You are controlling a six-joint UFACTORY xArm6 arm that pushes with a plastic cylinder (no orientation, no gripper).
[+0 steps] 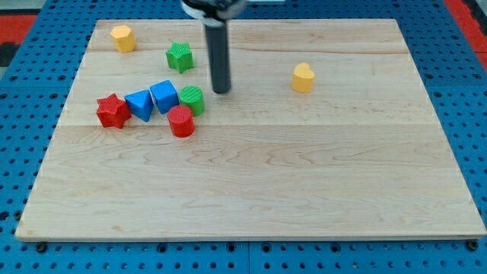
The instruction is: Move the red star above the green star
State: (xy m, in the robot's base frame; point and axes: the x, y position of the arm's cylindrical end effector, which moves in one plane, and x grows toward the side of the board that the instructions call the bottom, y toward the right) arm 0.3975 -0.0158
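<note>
**Red star at the far left of a crowded row, green star higher up**

The red star (112,110) lies on the wooden board (304,190) at the view's left, at the left end of a small cluster. Just to its right, touching or nearly touching, is a blue triangular block (139,104), then a blue cube (164,96), then a green round block (192,100). A red cylinder (181,121) sits just below the cube and the green round block, close against them.

The green star (179,57) stands alone toward the view's top, above the cluster and to the right of the red star. A yellow block (122,37), perhaps hexagonal, is near the top left corner, and another yellow block (303,78) lies well apart at the right.

My tip (221,90) is on the board just right of the green round block and below-right of the green star, touching no block. The arm has no fingers, only the straight rod.

Between the red star and the green star the board is open; the blue blocks crowd only its right side.
</note>
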